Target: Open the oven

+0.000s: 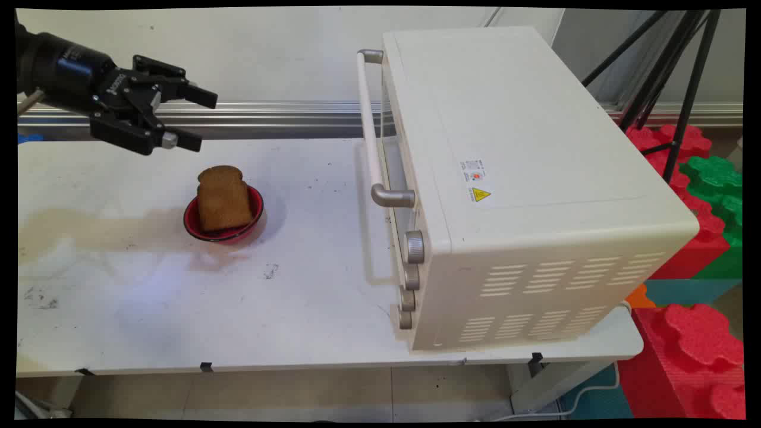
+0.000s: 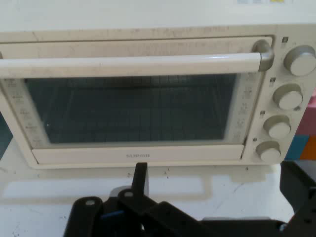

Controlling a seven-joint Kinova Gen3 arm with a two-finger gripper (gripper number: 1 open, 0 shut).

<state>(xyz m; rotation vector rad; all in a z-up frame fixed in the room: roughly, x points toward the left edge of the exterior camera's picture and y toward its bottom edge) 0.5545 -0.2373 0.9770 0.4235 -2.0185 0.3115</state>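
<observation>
White table (image 1: 309, 285), open claw (image 1: 199, 119) above toast (image 1: 222, 199)

pale wall (image 1: 267, 47) behind white table (image 1: 178, 309); black tripod (image 1: 678, 77), red-green foam blocks (image 1: 701, 351) at right.

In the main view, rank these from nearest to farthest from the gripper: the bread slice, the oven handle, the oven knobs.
From the gripper:
1. Bread slice, just below it, standing in the red bowl.
2. Oven handle, across the table to the right.
3. Oven knobs, farther right and nearer the table's front edge.
</observation>
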